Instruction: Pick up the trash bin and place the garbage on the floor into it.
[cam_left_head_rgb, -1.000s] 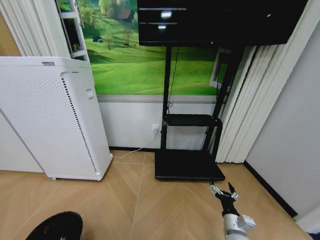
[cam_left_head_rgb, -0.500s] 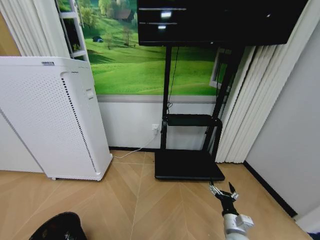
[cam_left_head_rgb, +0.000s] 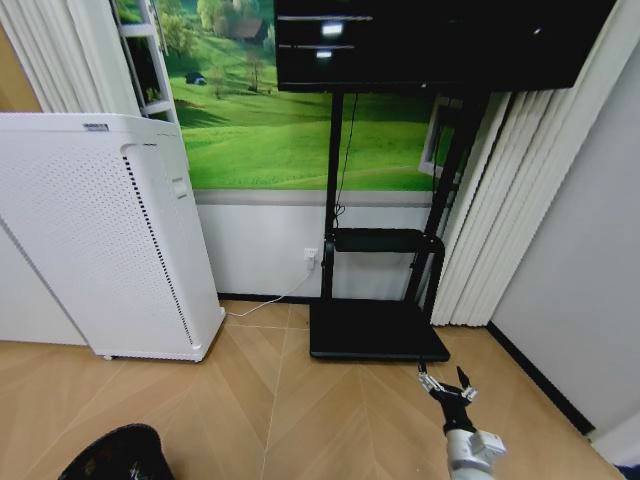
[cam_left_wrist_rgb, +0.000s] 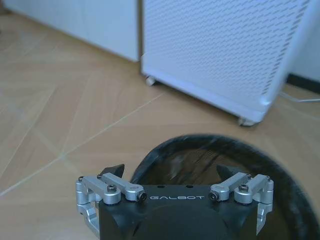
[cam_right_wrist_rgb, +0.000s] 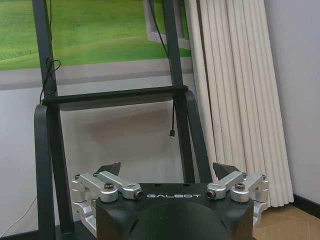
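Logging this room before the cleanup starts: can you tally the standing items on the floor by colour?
White: 1, the tall white perforated box unit.
Black: 2, the small round black mesh trash bin under the open left gripper, and the black wheeled screen stand, which the open right gripper faces.
Total: 3

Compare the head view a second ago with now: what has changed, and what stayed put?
The trash bin stayed at the head view's bottom edge. The left gripper hangs open above its rim. The right gripper, open, and the white appliance kept their places.
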